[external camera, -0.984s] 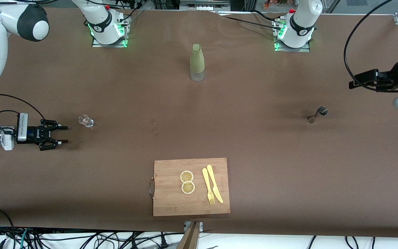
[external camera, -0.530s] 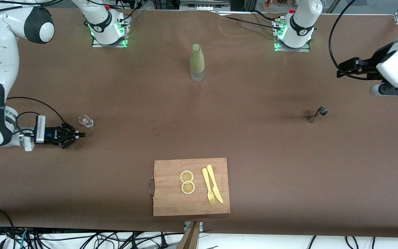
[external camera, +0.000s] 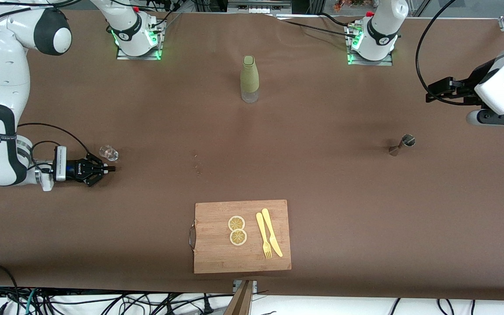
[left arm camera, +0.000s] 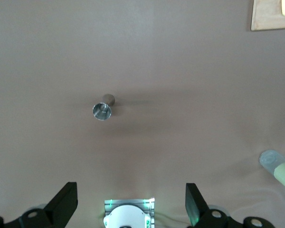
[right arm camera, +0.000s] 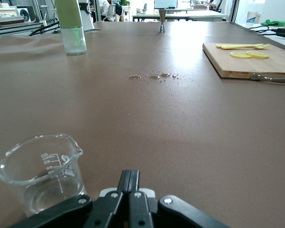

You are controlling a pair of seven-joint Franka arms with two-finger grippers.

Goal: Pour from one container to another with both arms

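Note:
A small clear glass beaker (external camera: 109, 152) (right arm camera: 40, 171) with a little liquid stands near the right arm's end of the table. My right gripper (external camera: 111, 169) (right arm camera: 134, 178) is low beside it, shut on nothing and not touching the glass. A metal jigger (external camera: 403, 143) (left arm camera: 102, 110) stands near the left arm's end. My left gripper (left arm camera: 129, 190) hangs high above the table by the jigger, fingers (left arm camera: 62, 205) wide open and empty. A green-sleeved bottle (external camera: 249, 78) (right arm camera: 70, 23) stands mid-table toward the bases.
A wooden cutting board (external camera: 217, 258) with two lemon slices (external camera: 237, 230), a yellow fork and a knife lies near the front camera. A few droplets (right arm camera: 152, 76) mark the brown cloth mid-table. The arm bases (external camera: 138, 35) stand along the table's edge farthest from the front camera.
My right gripper closed its fingers and slid along the table toward the middle, ending beside the beaker. The left arm shifted slightly toward its base end, still open.

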